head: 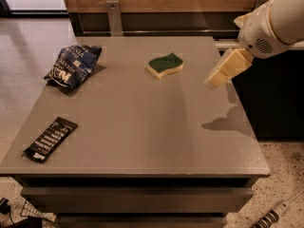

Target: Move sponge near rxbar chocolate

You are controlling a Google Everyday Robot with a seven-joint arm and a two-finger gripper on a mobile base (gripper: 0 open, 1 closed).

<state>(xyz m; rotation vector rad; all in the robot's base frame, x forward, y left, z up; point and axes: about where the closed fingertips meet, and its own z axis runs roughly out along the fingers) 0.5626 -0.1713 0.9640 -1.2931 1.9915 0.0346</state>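
The sponge (pixel 165 65), dark green on top with a pale yellow body, lies on the grey table (pixel 142 127) at the back, right of centre. The rxbar chocolate (pixel 51 139), a flat black wrapper with white lettering, lies near the table's front left corner. My gripper (pixel 216 80) hangs in the air over the table's right side, to the right of the sponge and apart from it, on the white arm (pixel 275 23) that comes in from the upper right. It holds nothing that I can see.
A puffy dark blue snack bag (pixel 73 65) lies at the table's back left. A wood-panelled wall with metal posts (pixel 114 15) runs behind the table. A power strip (pixel 270 217) lies on the speckled floor at the lower right.
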